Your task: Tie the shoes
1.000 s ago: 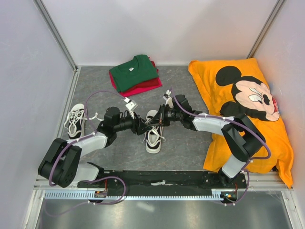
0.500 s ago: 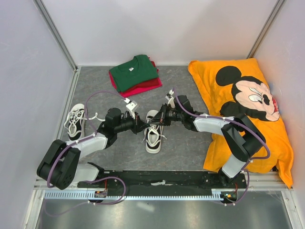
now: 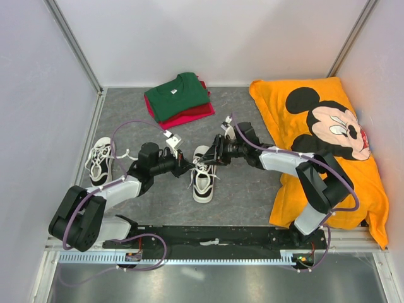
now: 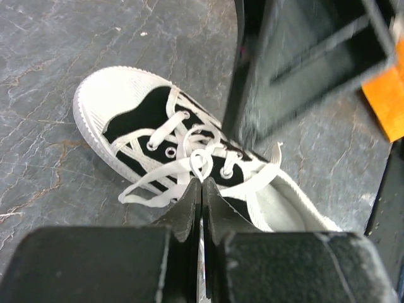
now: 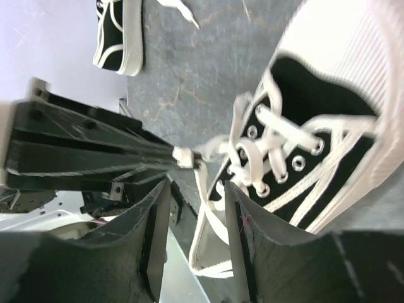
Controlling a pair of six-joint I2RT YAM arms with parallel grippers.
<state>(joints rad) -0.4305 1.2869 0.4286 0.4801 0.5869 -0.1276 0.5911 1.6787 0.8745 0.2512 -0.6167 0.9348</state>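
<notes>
One white shoe (image 3: pixel 203 177) with black outer panels lies mid-table, toe toward the back wall, its laces (image 4: pixel 189 142) loose over the tongue. My left gripper (image 3: pixel 190 166) reaches it from the left and is shut on a loop of white lace (image 4: pixel 201 165) at its tips (image 4: pixel 201 184). From the right, my right gripper (image 3: pixel 213 158) stands open beside the same eyelets; a lace strand (image 5: pixel 208 196) hangs between its fingers (image 5: pixel 237 221) untouched. In the right wrist view the left gripper's tips (image 5: pixel 183 156) pinch the lace. The other shoe (image 3: pixel 99 160) lies at the left wall, also seen in the right wrist view (image 5: pixel 117 31).
Folded green and red shirts (image 3: pixel 179 99) lie at the back centre. An orange Mickey Mouse cloth (image 3: pixel 328 136) covers the right side. Enclosure walls stand left, back and right; a metal rail (image 3: pixel 208 255) runs along the near edge.
My left gripper has closed on the lace loop. My right gripper has opened, letting go of the lace, and drawn back slightly to the right.
</notes>
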